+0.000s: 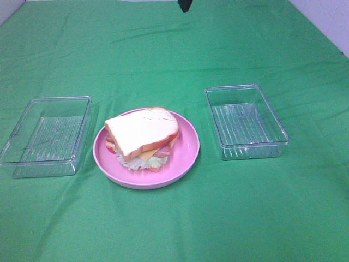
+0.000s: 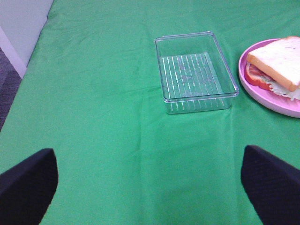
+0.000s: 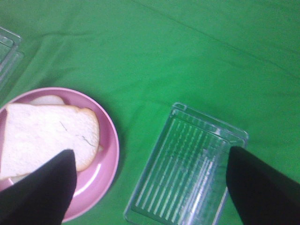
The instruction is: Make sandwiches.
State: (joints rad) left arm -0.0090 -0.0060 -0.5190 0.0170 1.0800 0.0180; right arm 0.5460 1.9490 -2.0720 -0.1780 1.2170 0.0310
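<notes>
the green cloth (image 1: 174, 49) covers the whole table and lies mostly flat, with soft creases; it gives plenty of bare room at the back and along the front edge, so arms can likely come in from either side without brushing anything. the left tray (image 1: 46, 136) and the right tray (image 1: 246, 121) sit well apart, one each side of the plate (image 1: 188, 147), and both look empty, which suggests they served as ingredient bins now used up. their upright clear walls are the only raised edges near the middle, and a low sweep across them could catch a rim.

the plate sits between the trays, nearer the left one, as the assembly spot. the sandwich (image 1: 143, 131) rests on it, toward the plate's left half, top slice tilted and slightly skewed over the cheese, bacon and lettuce peeking out at the front. it looks complete, so i judge the task at or near its end.

the left gripper (image 2: 150, 187) hangs above bare cloth, near its tray, jaws spread wide and holding nothing. the right gripper (image 3: 150, 187) hovers high over the gap between plate and right tray, fingers also apart and empty. neither touches anything.
</notes>
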